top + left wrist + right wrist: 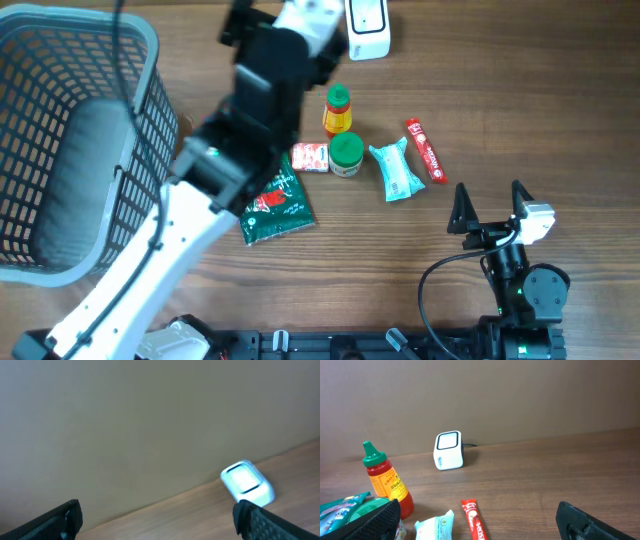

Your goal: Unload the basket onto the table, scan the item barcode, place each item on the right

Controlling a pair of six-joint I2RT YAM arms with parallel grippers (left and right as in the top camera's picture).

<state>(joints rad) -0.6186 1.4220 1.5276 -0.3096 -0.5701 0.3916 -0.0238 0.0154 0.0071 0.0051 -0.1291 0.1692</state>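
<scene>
You are holding both jaws wide open and empty, the left gripper [155, 515] facing the scanner [366, 28] at the table's [560, 100] far edge, the right gripper [490, 205] idling apart. The bottle [338, 110] and blue packet [397, 172] are sitting mid-table beside your left arm [250, 120]; swinging down carelessly risks toppling the bottle.

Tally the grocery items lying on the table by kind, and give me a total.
Bottles: 1, the sauce bottle
Jars: 1, the green-lidded jar
Packets: 4, the green bag, red-and-white packet, pale blue packet, red stick sachet
Total: 6
</scene>
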